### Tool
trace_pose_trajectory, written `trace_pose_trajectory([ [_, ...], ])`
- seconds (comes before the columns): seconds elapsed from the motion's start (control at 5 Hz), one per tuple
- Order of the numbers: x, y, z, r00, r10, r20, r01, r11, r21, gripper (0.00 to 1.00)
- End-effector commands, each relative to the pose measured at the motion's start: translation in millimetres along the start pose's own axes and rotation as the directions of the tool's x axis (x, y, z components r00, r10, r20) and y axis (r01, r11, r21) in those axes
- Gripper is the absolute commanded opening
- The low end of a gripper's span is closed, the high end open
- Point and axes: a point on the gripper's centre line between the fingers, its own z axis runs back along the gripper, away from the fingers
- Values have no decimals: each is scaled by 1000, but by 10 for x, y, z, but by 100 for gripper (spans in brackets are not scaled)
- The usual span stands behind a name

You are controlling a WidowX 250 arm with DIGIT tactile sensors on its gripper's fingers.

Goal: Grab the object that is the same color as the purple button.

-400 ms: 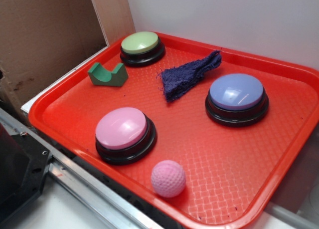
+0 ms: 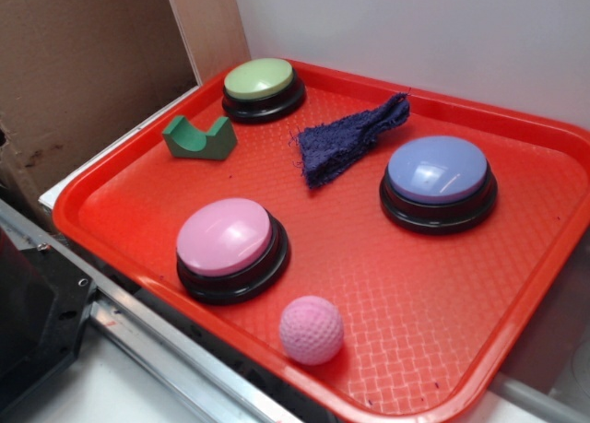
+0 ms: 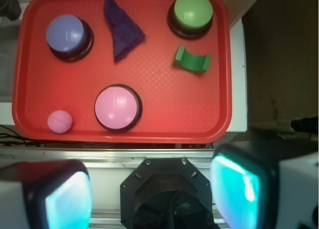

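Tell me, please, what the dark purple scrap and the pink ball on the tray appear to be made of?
The purple cloth scrap looks like terry fabric: matte, fuzzy, with frayed threads along its edges. The pink golf ball appears to be hard plastic or rubber, with a dimpled, low-sheen surface.

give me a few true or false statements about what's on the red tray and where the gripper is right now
1. The purple cloth lies between the green button and the purple button. True.
2. The gripper is closed on the cloth. False: its fingers are spread apart with nothing between them, high above and off the red tray.
3. The pink golf ball rests on top of the pink button. False: it sits on the tray beside it.
4. The green notched block sits near the green button. True.
5. The tray holds two buttons. False: three.
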Motion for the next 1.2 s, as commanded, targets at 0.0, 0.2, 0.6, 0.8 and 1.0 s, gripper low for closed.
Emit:
trace_pose_trajectory([
  [0.0, 307, -100, -165, 984, -156, 89, 152, 987, 49, 100],
  [0.2, 547, -195, -350, 971, -223, 85, 221, 975, 35, 100],
  [0.6, 1091, -259, -878, 953, -281, 117, 276, 960, 52, 100],
  [0.8, 1344, -283, -1152, 946, -275, 169, 267, 961, 68, 100],
  [1.0, 1529, -295, -1425, 956, -249, 155, 242, 968, 59, 100],
])
